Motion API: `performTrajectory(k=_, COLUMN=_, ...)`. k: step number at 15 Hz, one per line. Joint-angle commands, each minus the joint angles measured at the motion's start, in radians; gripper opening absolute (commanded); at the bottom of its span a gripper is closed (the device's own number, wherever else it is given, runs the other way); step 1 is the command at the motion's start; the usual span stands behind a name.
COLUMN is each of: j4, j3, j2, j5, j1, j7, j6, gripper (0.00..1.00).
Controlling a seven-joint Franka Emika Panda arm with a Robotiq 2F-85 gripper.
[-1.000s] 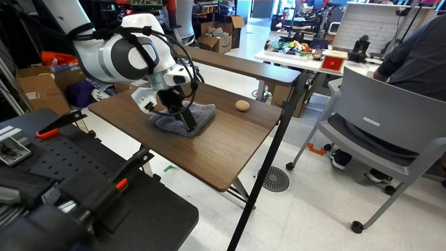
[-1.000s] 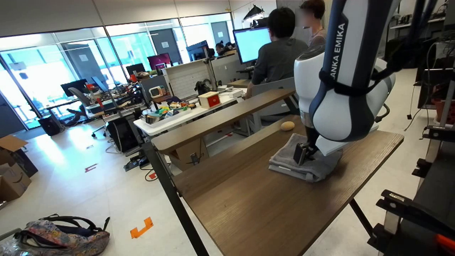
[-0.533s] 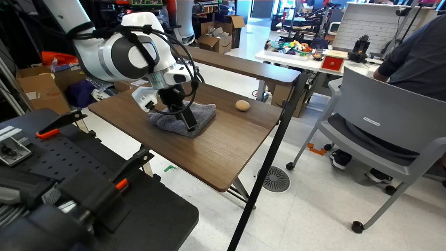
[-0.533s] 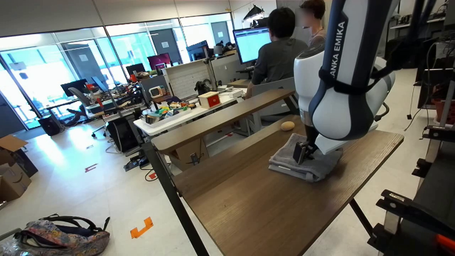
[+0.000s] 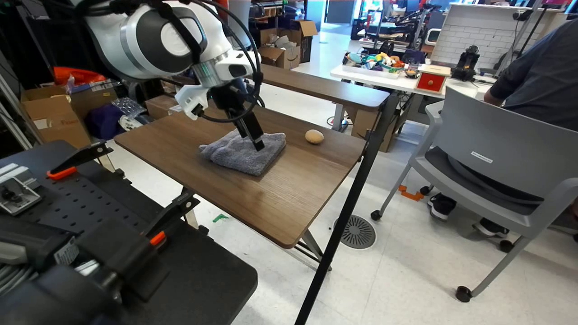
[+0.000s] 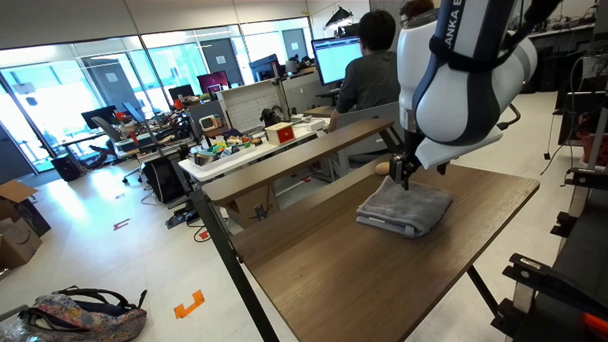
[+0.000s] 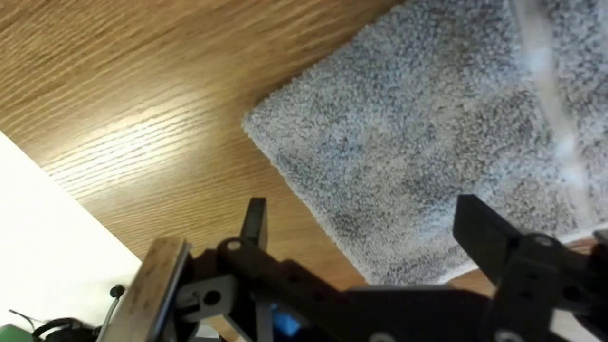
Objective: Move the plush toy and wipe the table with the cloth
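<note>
Wrist view close above the cloth

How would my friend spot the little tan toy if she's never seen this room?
Find the big brown wood-look table under the mostly white robot arm. On it lies a folded grey fabric cloth; near that, not touching, is the small tan plush toy. Unlike the bigger, squarish cloth, it's rounded like an egg.

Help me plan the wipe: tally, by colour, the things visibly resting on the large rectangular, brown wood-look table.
Grey: 1 (folded, squarish fabric cloth)
Tan: 1 (small, egg-shaped plush toy)
Total: 2
</note>
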Motion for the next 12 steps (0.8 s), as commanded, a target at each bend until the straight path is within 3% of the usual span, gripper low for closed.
performTrajectory(k=1, j4=-0.007, j3=0.043, j2=-0.040, j5=0.029, j1=-0.037, j7=-0.002, j6=0.034, gripper=1.00)
performTrajectory(k=4, j4=0.069, j3=0.133, j2=0.015, j5=0.065, j1=-0.106, j7=0.019, j6=0.007, gripper=1.00)
performTrajectory(k=6, j4=0.114, j3=0.138, j2=0.078, j5=0.086, j1=-0.099, j7=0.054, j6=0.006, gripper=1.00)
performTrajectory(k=12, j4=0.282, j3=0.010, j2=0.330, j5=0.076, j1=-0.029, j7=0.190, j6=-0.112, gripper=1.00)
